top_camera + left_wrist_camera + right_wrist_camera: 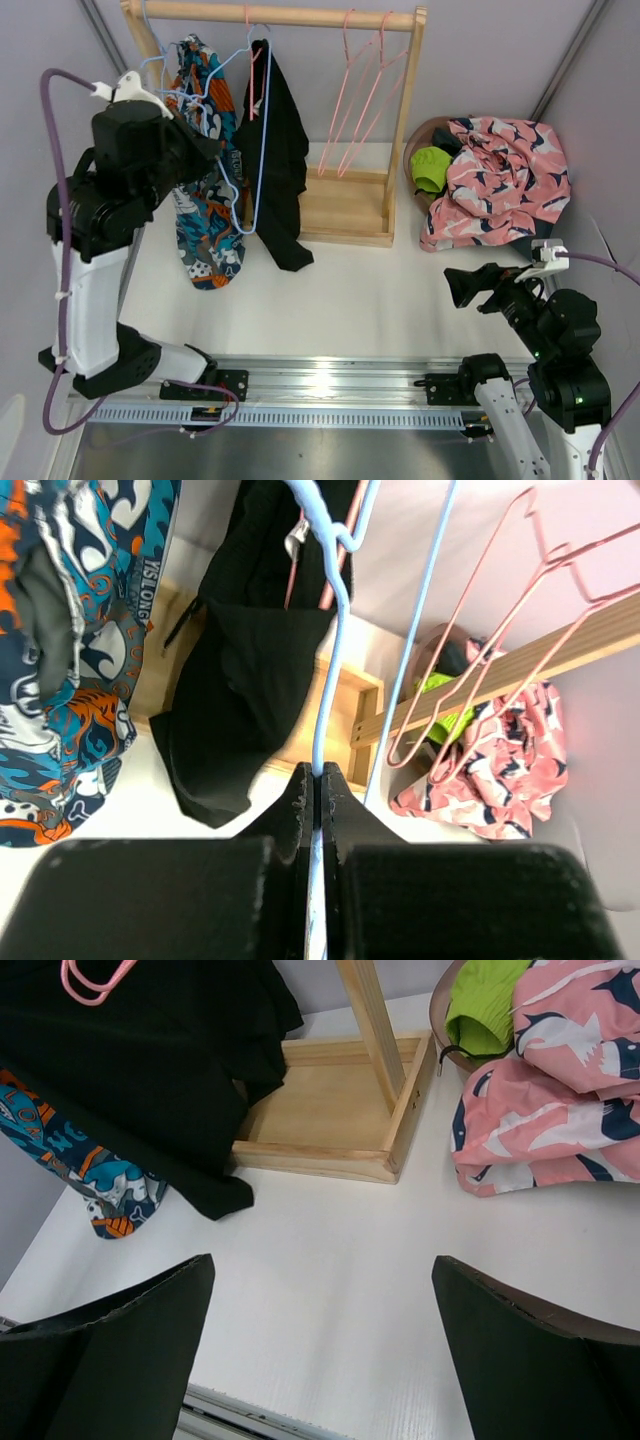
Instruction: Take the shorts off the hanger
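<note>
The left pincer (318, 780) is closed tight on the thin wire of a light blue hanger (330, 680), which rises straight up from between its tips toward the rail of the wooden rack (400, 120). Just right of and beyond that pincer hang the black shorts (280, 160), draped on the rack with their hem down by the left corner of the rack's boxed wooden base (330, 1100). Directly beyond the pincer hang the blue, orange and white printed shorts (205, 230). To its right, several pink hangers (352, 150) dangle from the rail.

The right pincer (322, 1265) is wide open and holds nothing, hovering well above the white table (330, 1220). Beyond it and to its left sits a round brown basket (438, 1030). Inside lie the lime green shorts (430, 168), and the pink printed shorts (500, 180) are heaped over them, spilling past the near rim onto the table.
</note>
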`<state>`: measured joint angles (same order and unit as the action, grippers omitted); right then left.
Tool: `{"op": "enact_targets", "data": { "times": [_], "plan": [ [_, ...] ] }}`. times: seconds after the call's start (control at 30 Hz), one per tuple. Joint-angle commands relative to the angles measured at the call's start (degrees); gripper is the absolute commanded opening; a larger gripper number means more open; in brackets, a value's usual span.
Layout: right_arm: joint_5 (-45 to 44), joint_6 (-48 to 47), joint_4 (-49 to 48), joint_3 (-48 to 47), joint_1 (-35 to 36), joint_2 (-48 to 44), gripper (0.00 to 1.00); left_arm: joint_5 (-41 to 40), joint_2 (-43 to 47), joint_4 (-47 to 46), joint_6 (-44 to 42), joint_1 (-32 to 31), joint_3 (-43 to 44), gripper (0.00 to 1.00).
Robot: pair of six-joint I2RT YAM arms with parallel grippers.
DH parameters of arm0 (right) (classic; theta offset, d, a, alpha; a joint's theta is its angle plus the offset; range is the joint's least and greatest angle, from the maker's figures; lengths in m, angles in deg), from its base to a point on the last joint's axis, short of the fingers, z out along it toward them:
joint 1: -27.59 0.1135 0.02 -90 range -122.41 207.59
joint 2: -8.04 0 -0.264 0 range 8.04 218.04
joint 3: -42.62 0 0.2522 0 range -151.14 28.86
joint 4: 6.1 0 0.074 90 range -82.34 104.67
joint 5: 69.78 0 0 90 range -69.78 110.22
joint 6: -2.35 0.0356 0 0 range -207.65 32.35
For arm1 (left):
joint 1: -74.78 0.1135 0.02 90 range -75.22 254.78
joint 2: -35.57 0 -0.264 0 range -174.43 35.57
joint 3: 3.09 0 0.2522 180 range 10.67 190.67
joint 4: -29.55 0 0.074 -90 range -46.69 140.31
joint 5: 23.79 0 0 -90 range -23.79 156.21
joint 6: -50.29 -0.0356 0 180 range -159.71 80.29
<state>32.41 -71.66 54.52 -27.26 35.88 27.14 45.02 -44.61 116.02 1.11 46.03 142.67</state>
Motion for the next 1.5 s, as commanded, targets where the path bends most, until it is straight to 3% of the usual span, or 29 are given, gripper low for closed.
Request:
{"op": "enact_targets", "data": {
  "times": [0.0,0.13,0.27,0.43,0.87,1.33,1.47],
  "plan": [
    [0.8,-0.5,-1.1,0.0,-0.5,-1.3,0.99,0.2,-0.7,-1.0,-2.1,-0.3,0.3,0.00],
    [0.3,-0.5,-0.5,0.0,-0.5,-2.1,0.99,1.7,-2.3,-3.2,-4.2,-2.3,2.3,0.00],
    [0.0,-0.5,-0.5,0.0,-0.4,-2.6,0.99,2.0,-7.1,-6.8,-12.3,-9.0,6.9,0.00],
    [-0.2,-0.5,-0.4,0.0,-0.4,-3.2,0.99,-3.2,-16.1,-7.1,-21.4,-14.2,13.5,0.00],
    [-0.7,-0.3,-1.3,0.9,0.5,-4.7,0.99,-11.7,-21.4,-14.7,-29.7,-14.7,16.4,0.00],
    [-0.6,-0.3,-1.9,1.3,0.5,-5.2,0.99,-16.9,-28.9,-35.8,-42.7,-14.3,17.1,0.00],
    [-0.5,-0.3,-1.9,1.4,0.5,-5.2,1.00,-15.9,-30.7,-39.7,-42.6,-12.2,17.8,0.00]
  ]
}}
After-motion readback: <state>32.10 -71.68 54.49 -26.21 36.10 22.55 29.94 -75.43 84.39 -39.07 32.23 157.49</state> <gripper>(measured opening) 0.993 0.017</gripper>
